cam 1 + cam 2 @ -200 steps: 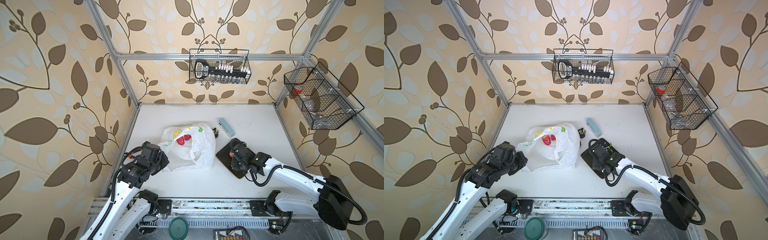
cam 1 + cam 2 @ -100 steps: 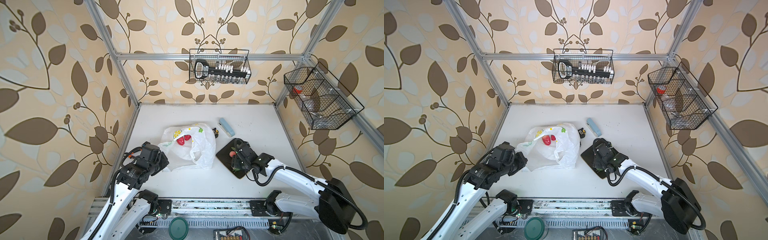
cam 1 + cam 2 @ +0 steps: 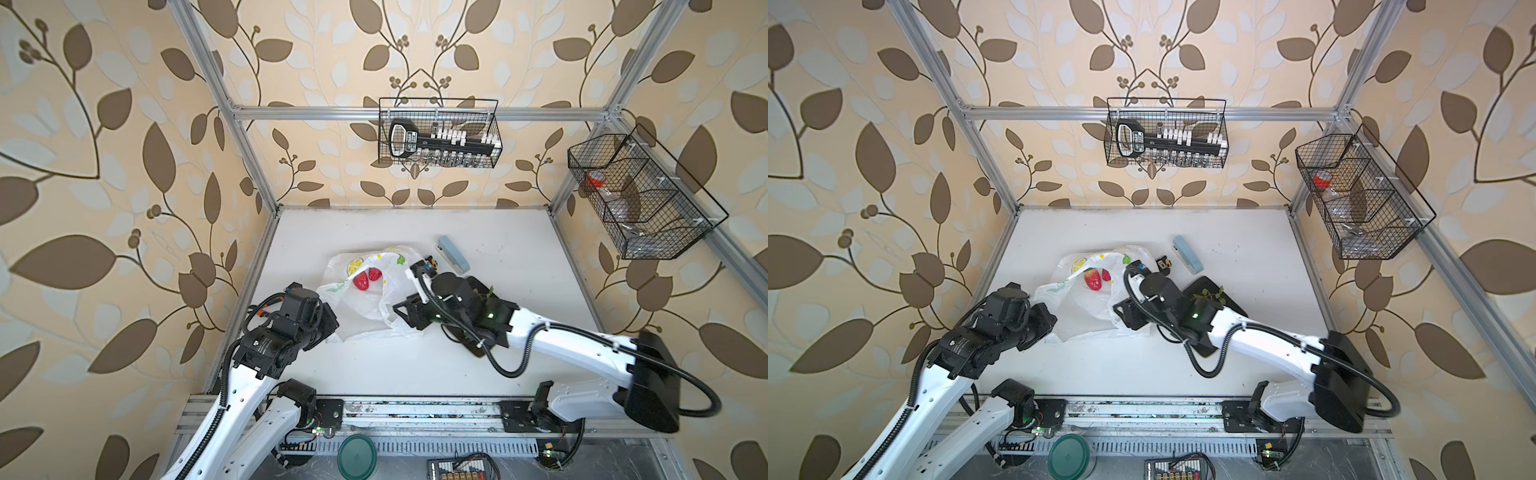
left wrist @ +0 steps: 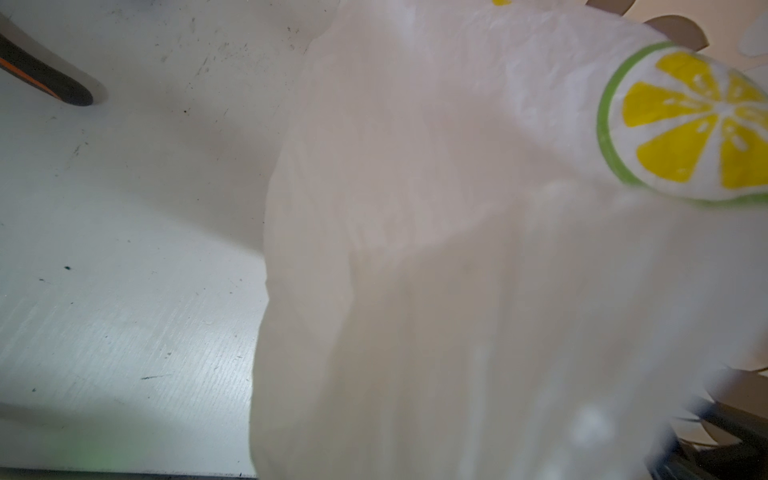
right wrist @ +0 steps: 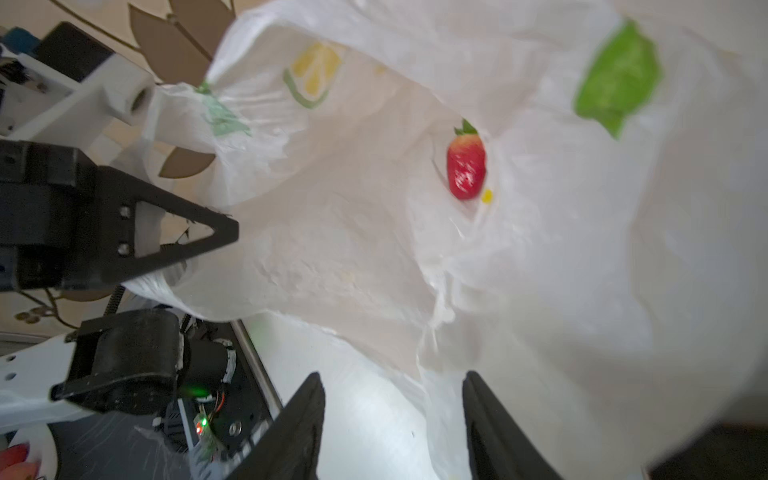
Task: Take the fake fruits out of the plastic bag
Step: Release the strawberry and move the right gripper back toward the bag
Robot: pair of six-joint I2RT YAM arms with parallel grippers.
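We see two strawberries (image 3: pixel 360 281) in the plastic bag (image 3: pixel 361 320), the right wrist view only one. Our left gripper (image 5: pixel 230 228) clenches the bag; our right gripper (image 5: pixel 392 380) gapes, released.

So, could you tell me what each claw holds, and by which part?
The left claw pinches the plastic bag at its edge nearest that arm; the right claw stands open, holding nothing.

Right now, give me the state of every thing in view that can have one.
left gripper, shut on the plastic bag edge.
right gripper, open, bag film between its jaws, not pinched.
plastic bag, crumpled on the table, mouth open.
strawberries, two inside the bag.
dark board, flat on the table, partly under the right arm, a green leafy top showing on it.
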